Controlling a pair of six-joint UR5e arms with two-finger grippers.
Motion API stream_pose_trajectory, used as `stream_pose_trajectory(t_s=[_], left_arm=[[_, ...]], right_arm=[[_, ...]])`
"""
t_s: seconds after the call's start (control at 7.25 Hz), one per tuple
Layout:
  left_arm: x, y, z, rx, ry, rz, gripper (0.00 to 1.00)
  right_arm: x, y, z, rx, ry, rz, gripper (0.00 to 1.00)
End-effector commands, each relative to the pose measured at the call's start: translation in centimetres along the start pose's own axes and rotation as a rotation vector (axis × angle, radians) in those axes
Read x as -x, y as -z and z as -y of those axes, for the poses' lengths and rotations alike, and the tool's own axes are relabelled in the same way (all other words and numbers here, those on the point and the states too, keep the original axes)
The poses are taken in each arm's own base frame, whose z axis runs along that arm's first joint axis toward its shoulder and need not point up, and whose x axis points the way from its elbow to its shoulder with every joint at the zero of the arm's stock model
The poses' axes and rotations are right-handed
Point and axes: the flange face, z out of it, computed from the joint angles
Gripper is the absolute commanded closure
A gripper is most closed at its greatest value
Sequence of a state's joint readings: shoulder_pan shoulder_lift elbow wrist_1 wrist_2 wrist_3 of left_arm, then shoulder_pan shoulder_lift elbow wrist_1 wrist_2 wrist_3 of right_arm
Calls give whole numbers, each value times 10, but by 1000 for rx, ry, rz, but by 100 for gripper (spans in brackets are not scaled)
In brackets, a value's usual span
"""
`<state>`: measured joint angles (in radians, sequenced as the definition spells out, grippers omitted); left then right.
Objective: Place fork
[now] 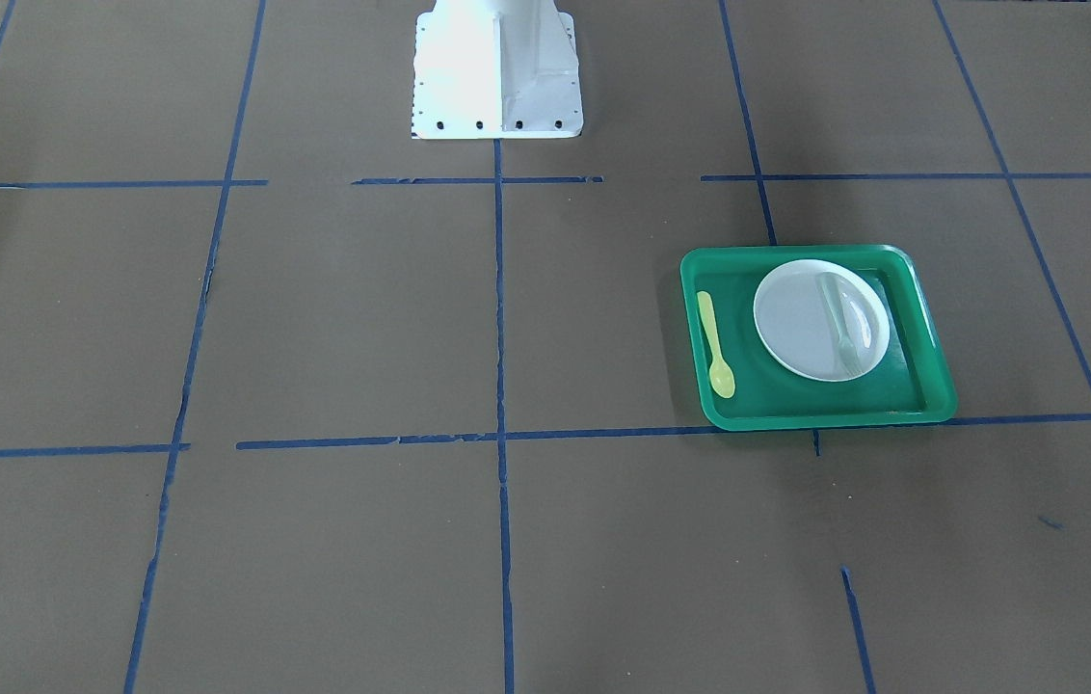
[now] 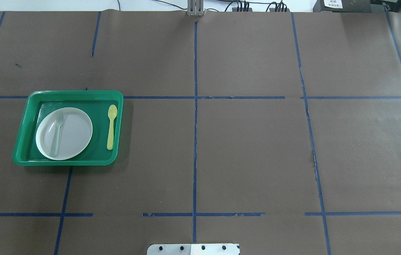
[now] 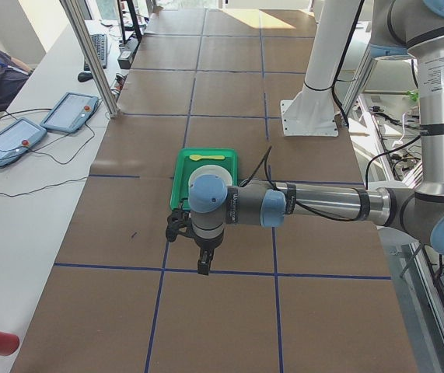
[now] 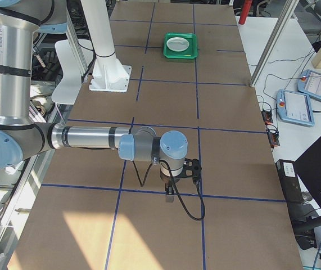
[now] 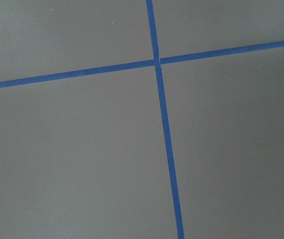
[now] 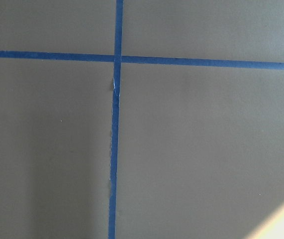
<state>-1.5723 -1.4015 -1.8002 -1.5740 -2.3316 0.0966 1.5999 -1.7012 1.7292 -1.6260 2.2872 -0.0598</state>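
Observation:
The pale translucent fork (image 2: 57,132) lies on the left part of the white plate (image 2: 74,136), tines pointing away from the robot. The plate sits in the green tray (image 2: 66,163), with a yellow spoon (image 2: 111,126) beside it. The fork (image 1: 839,323), plate (image 1: 796,318) and tray (image 1: 825,416) also show in the front-facing view. My left gripper (image 3: 204,268) hangs over the bare table, well short of the tray (image 3: 183,167). My right gripper (image 4: 170,198) hangs far from the tray (image 4: 180,54). I cannot tell whether either is open or shut. Both wrist views show only brown paper and blue tape.
The table is covered in brown paper with a blue tape grid. The white robot base (image 1: 497,77) stands at the table's robot side. Tablets (image 3: 70,111) and cables lie on the white side bench, and more tablets (image 4: 303,107) on the other side.

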Motion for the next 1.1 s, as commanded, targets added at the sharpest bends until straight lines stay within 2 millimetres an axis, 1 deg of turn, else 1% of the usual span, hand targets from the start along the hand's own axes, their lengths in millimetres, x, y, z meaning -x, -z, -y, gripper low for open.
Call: stream_pose_trajectory(t_s=[0.0, 0.28, 0.41, 0.55, 0.69, 0.83, 0.97], left_arm=[[2, -3, -3, 7, 7, -1, 0], [5, -6, 0, 9, 10, -2, 0], [1, -4, 7, 1, -4, -2, 0], [-16, 4, 16, -30, -35, -1, 0], [-37, -1, 26, -34, -33, -4, 0], [-73, -3, 41, -62, -37, -18, 0], [-115, -16, 49, -93, -23, -44, 0]], right_arm=[[0, 0, 0, -1, 1, 0, 0], [0, 0, 0, -1, 1, 0, 0], [0, 0, 0, 0, 0, 0, 0], [0, 0, 0, 0, 0, 0, 0], [0, 0, 0, 0, 0, 0, 0], [0, 0, 0, 0, 0, 0, 0], [0, 0, 0, 0, 0, 0, 0]])
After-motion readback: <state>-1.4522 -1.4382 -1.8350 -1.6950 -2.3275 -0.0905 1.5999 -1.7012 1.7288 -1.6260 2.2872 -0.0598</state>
